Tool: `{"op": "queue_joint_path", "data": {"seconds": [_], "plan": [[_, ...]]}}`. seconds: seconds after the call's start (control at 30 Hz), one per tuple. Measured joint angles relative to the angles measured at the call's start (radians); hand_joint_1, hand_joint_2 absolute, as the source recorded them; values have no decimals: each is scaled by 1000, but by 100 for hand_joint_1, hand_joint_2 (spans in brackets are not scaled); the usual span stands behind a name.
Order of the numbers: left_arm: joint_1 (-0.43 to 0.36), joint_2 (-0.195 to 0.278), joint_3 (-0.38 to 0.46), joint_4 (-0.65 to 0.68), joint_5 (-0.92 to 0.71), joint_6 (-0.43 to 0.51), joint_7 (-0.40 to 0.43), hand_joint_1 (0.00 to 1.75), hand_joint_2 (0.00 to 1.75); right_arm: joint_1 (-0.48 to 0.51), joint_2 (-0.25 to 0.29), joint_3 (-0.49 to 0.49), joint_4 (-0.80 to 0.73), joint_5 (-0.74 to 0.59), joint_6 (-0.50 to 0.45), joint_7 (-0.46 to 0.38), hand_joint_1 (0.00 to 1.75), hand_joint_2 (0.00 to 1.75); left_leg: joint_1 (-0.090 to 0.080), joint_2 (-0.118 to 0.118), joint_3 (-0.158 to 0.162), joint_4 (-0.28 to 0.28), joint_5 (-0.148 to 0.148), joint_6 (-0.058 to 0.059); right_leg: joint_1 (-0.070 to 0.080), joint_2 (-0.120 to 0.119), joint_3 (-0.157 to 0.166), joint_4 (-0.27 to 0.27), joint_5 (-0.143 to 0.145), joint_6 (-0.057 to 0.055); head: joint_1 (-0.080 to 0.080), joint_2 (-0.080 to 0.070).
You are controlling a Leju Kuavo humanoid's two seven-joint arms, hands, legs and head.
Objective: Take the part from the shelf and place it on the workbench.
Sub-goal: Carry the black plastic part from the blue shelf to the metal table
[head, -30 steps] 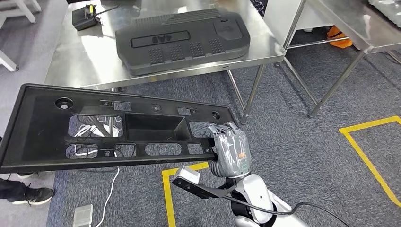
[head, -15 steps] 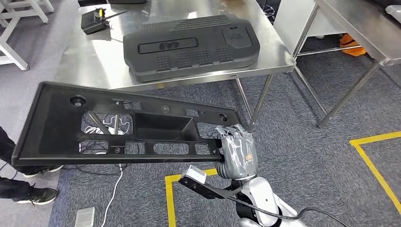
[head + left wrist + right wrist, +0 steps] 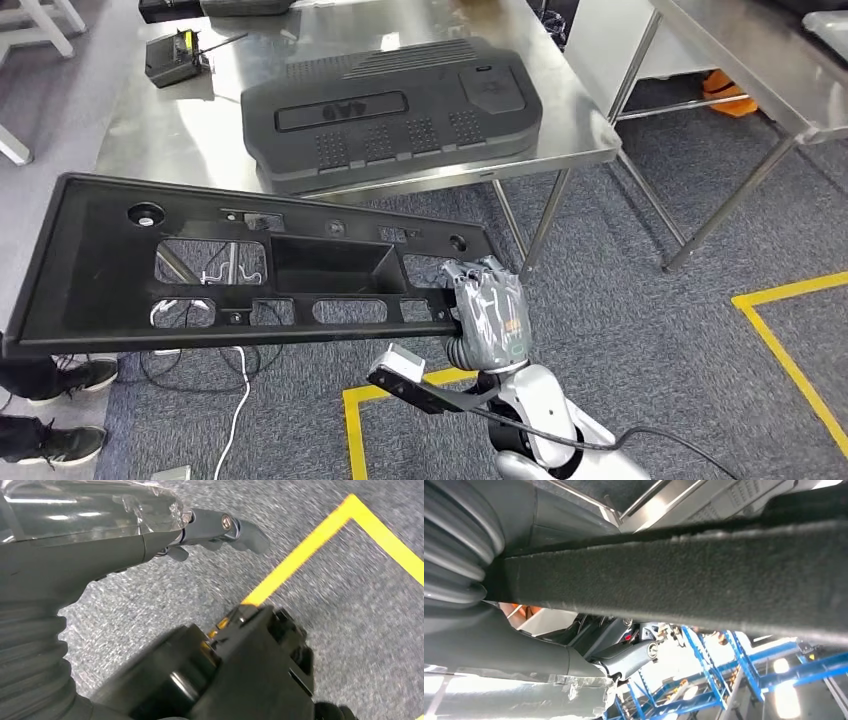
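While you scan from the left, you'll see the part (image 3: 250,265), a long flat black plastic panel with a matte finish, round holes, rectangular cut-outs and a boxy pocket in the middle, sticking out sideways from the right hand (image 3: 488,315). That hand is wrapped in clear film and grips the panel's right end, held in the air just in front of the workbench (image 3: 170,130). Up past the hand, on the shiny steel workbench, lies a bulky black moulded cover (image 3: 390,100) with ribbed and dotted patches; its raised writing is upside down, and I can't make it out. Your left hand (image 3: 115,525) hangs over grey carpet with yellow tape (image 3: 310,550); fingers look empty, can't tell their pose.
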Motion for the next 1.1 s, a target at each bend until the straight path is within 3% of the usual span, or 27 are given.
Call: {"op": "queue_joint_path", "data": {"seconds": [0.07, 0.17, 0.23, 0.27, 0.33, 0.4, 0.53, 0.6, 0.67, 0.73, 0.77, 0.8, 0.87, 0.93, 1.03, 1.1], "plan": [[0, 0, 0, -1, -1, 0, 0, 0, 175, -1, 0, -2, 0, 1, 0, -1, 175, 175, 7, -2, 25, -18, -6, 7, 0, 1, -23, 57, -3, 10, 4, 0], [-2, 0, 0, -1, -1, -4, 0, 0, 175, -3, 0, -2, 2, 2, 0, -4, 175, 175, 9, -2, 50, -26, -22, 15, -1, 2, -135, 219, -60, 19, 16, 0], [0, 0, 0, -1, -1, -7, 1, 0, 175, -2, 0, -2, 5, 2, -1, -5, 175, 175, 9, -2, 70, -26, -39, 13, -2, 2, -190, 257, -69, 21, 23, 0], [1, 0, 0, -1, -1, -8, 1, 0, 175, -2, 0, -2, 7, 2, -1, -6, 175, 175, 10, -2, 83, -26, -49, 11, -2, 2, -194, 228, -42, 21, 27, 0], [1, 0, 0, -1, -1, -8, 1, 0, 175, -2, 0, -2, 9, 2, -3, -7, 175, 175, 11, -3, 110, -26, -72, 3, -2, 2, -170, 111, 53, 21, 36, 0], [-1, 0, 0, -1, -1, -9, 2, 0, 175, -2, 0, -3, 12, 3, -7, -7, 175, 175, 11, -3, 125, -25, -91, -9, 3, 2, -151, 29, 99, 12, 42, 0], [-5, 0, 0, -1, -2, -10, 4, 0, 175, -2, 0, -5, 14, 4, -15, -7, 175, 175, 9, -1, 131, 8, -100, -30, 4, 3, -129, 14, 86, -18, 39, 0], [-8, 0, 0, -1, -3, -10, 4, 0, 175, -5, 1, -5, 14, 6, -19, -7, 175, 175, 12, 0, 80, 104, -107, -38, 0, 2, -106, 9, 73, -28, 30, 0], [-8, 0, 0, -2, -3, -10, 4, 0, 175, -8, 1, -5, 14, 6, -23, -7, 175, 175, 14, 1, -8, 227, -149, -44, 1, 1, -85, 8, 54, -34, 21, 0], [-5, 0, 0, -2, -3, -10, 5, 0, 175, -8, 1, -6, 14, 6, -24, -7, 175, 175, 16, 1, -71, 276, -191, -46, 1, 2, -59, 8, 32, -34, 17, 0], [-4, 0, 0, -2, -3, -11, 5, 0, 175, -8, 1, -6, 14, 6, -24, -7, 175, 175, 15, 1, -83, 255, -184, -45, 1, 3, -43, 8, 20, -33, 14, 0], [-3, 0, 0, -2, -3, -11, 5, 0, 175, -8, 1, -6, 14, 5, -24, -7, 175, 175, 15, 1, -83, 208, -152, -42, 1, 4, -25, 7, 7, -32, 11, 0], [0, 0, 0, -1, -3, -11, 5, 0, 175, -9, 1, -6, 15, -1, -26, -7, 175, 175, 10, 3, -73, 97, -38, -32, 2, 5, 4, 6, -18, -27, 6, 0], [4, 0, 0, -2, -3, -11, 6, 0, 175, -12, 1, -9, 15, -16, -30, -9, 175, 175, 1, 4, -64, 48, 23, -23, 1, 8, 20, 3, -37, -15, 2, 0], [-1, 0, 0, -2, -4, -11, 6, 0, 175, -19, 0, -14, 15, -43, -35, -10, 175, 175, 1, 2, -32, 27, 13, -6, 0, 9, 32, 21, -31, 5, 2, 0], [-5, 0, 0, -2, -4, -10, 6, 0, 175, -25, 0, -18, 15, -54, -38, -12, 175, 175, 5, 1, -2, 9, 4, 7, 0, 8, -2, 96, -25, 14, 7, 0]]}}
